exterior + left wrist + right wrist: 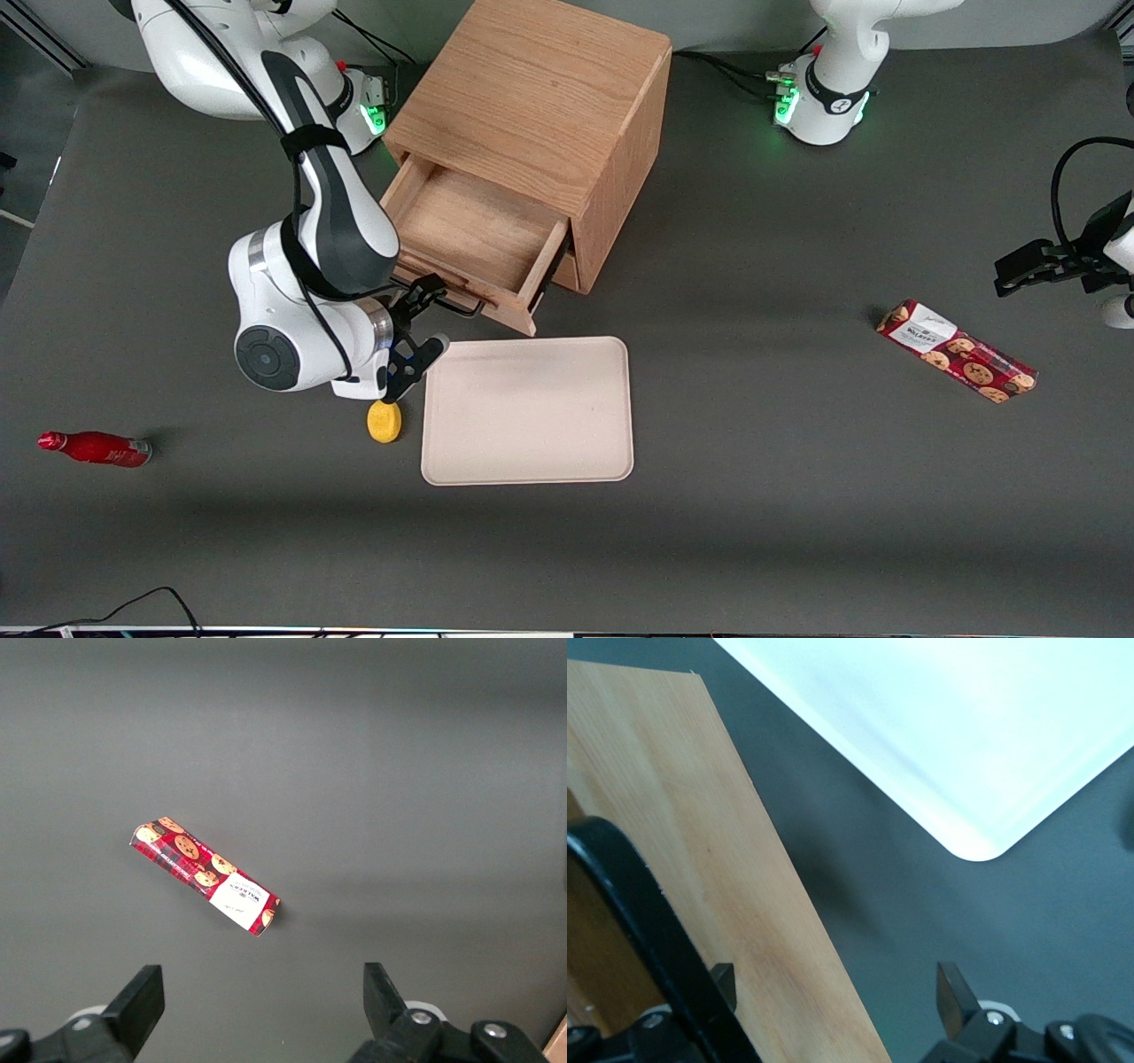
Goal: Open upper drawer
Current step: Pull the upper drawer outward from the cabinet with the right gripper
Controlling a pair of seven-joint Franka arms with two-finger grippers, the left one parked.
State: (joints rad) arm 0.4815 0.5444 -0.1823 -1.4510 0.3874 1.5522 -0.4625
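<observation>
The wooden cabinet (540, 97) stands at the back of the table. Its upper drawer (474, 232) is pulled well out and shows an empty oak floor. The drawer's dark bar handle (462, 307) runs along its front. My right gripper (423, 319) is open, just in front of the drawer's front, between it and the tray. In the right wrist view the gripper (837, 992) has its fingers wide apart: one finger (725, 979) sits by the dark handle (638, 921) against the oak drawer front (744, 904), the other over the grey table. It holds nothing.
A cream tray (527, 412) lies in front of the drawer, also in the right wrist view (966, 735). A yellow round piece (384, 422) lies beside the tray under my wrist. A red bottle (97, 448) lies toward the working arm's end. A cookie packet (957, 351) lies toward the parked arm's end.
</observation>
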